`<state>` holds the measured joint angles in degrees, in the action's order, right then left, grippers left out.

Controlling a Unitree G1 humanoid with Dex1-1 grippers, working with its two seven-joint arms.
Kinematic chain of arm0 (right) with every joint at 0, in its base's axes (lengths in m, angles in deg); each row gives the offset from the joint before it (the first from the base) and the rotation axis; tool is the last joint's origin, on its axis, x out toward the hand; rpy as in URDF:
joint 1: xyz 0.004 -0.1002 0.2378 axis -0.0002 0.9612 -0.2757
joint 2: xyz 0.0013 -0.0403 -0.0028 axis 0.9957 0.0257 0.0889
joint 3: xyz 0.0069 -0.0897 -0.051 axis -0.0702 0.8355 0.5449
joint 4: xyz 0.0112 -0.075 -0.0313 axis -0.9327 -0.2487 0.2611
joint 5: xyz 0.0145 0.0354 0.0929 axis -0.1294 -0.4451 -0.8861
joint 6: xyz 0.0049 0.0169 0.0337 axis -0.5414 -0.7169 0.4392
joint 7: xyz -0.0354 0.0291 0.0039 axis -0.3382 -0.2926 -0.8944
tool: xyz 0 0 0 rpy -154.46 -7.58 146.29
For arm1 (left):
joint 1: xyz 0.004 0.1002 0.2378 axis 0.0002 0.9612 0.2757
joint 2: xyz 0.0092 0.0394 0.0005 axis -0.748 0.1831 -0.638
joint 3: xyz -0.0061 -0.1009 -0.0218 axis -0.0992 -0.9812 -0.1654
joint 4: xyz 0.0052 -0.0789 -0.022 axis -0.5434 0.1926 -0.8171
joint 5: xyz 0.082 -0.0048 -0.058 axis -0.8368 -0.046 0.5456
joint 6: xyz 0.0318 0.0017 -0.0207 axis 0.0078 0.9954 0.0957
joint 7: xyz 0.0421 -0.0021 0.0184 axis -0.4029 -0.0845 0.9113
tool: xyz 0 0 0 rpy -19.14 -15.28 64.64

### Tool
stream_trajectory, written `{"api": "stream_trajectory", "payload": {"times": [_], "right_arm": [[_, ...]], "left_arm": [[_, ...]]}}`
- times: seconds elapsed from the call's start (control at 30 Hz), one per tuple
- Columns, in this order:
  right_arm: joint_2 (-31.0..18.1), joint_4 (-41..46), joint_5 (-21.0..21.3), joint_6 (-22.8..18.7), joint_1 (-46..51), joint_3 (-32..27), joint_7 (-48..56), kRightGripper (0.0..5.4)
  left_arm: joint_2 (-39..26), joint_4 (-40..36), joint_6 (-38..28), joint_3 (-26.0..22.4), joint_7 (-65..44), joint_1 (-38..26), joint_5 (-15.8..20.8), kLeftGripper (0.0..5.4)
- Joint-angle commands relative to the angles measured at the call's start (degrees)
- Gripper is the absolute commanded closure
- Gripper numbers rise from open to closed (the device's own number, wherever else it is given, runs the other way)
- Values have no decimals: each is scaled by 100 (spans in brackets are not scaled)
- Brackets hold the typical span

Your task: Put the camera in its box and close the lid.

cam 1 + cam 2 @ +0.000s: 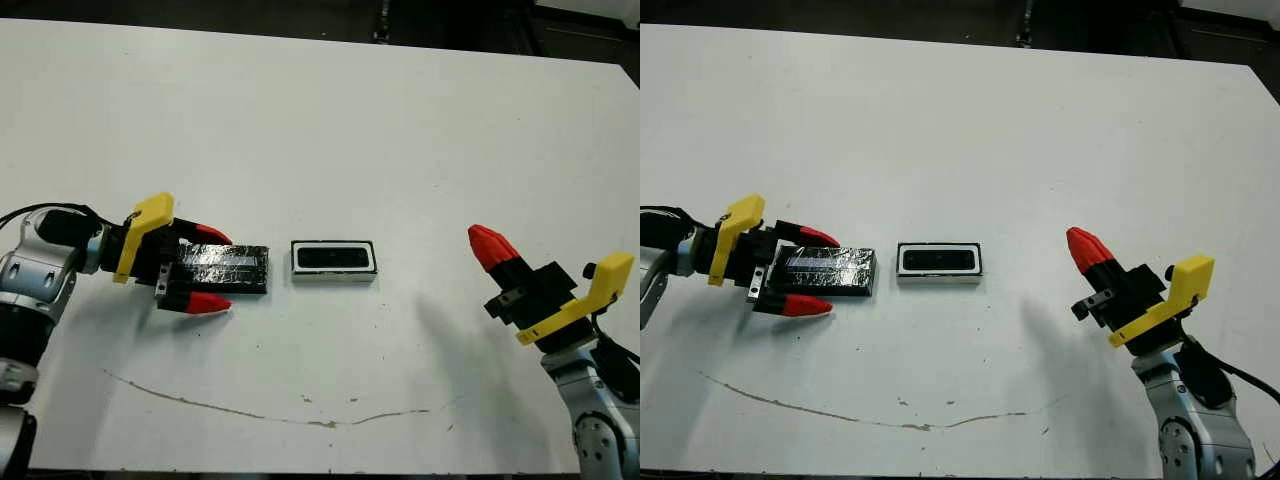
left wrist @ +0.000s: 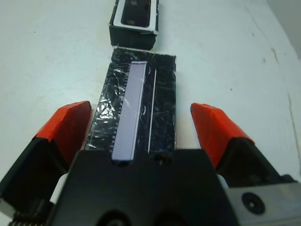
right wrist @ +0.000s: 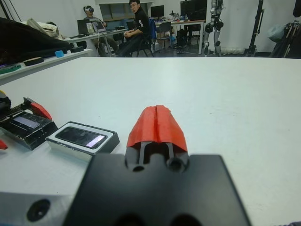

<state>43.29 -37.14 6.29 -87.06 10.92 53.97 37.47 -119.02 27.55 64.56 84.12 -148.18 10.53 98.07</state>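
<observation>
The slim glossy black camera bar [image 3: 83, 137] lies flat inside the small shallow white-rimmed rectangular box [image 1: 334, 260], its bluish-purple screen end visible in the right wrist view; the box sits on the white table [image 1: 330, 120] near its centre, long side running from 9 to 3 o'clock. Just beside the box, at its 9 o'clock and apart from it by a narrow gap, lies the flat glossy black rectangular lid [image 1: 224, 268] with a pale bluish stripe along its top face, resting flat on the table. The left gripper [image 1: 205, 270] straddles the lid from the 9 o'clock side: its two red-tipped fingers [image 2: 217, 129] stand wide apart, one along each long edge, with table showing between each finger and the lid, so it grasps nothing. The right gripper [image 1: 489, 246] hovers well apart at the box's 3 o'clock, its red fingertips pressed together into a single point and holding nothing. A thin brown curved scratch mark [image 1: 260, 412] crosses the table at the box's 6 o'clock. In the right wrist view, seated people [image 3: 134, 26] appear at desks beyond the table.
</observation>
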Motion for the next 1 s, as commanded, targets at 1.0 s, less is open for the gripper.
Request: {"api": "stream_trajectory", "payload": {"times": [1.0], "right_arm": [[-178, 54, -26, -154, 85, 42, -160, 540]], "left_arm": [[610, -1126, 55, -908, 1864, 1098, 467, 226]]}}
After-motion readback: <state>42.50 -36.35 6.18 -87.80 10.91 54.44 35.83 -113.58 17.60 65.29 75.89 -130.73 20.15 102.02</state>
